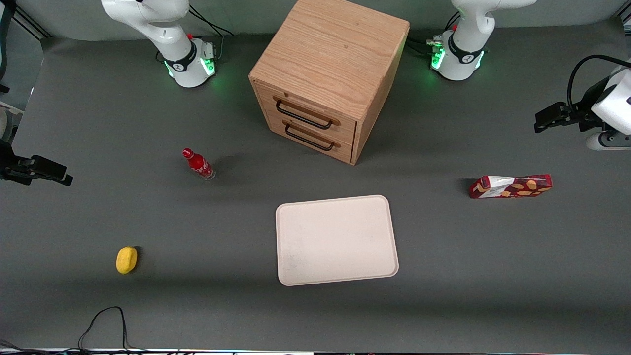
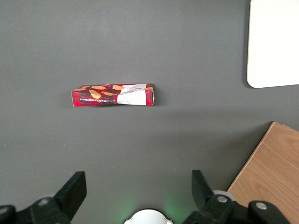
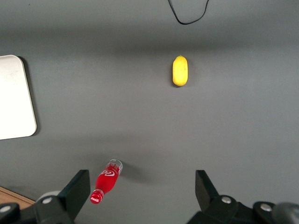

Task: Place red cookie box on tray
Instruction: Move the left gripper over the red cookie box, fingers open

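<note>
Front view: long slim dark-red cookie box [image 1: 510, 186] with orange cookie prints lies on the grey bench [image 1: 443, 296] at centre-right of frame, toward the working arm's end, well apart from the large flat cream-white tray [image 1: 336, 240] at lower centre. The tray carries nothing. Black two-finger end effector [image 1: 554, 118] sits at the right edge, above the box in frame, not touching it.

Risks here: the box is narrow, so an off-centre pinch could let it swing or slip in transit. The wooden two-drawer cabinet [image 1: 328, 79] at top centre stands near the travel path; a wide swing could clip it.

Left wrist view: box [image 2: 112, 95] lies flat, its long axis running across the frame. Fingers [image 2: 74, 190] are spread wide, holding nothing. Closing along that long axis would miss the grip; the wrist probably needs turning first.

Right wrist view: small red bottle [image 3: 107, 182] and yellow lemon-shaped object [image 3: 180, 70] are far from the work, low risk.
</note>
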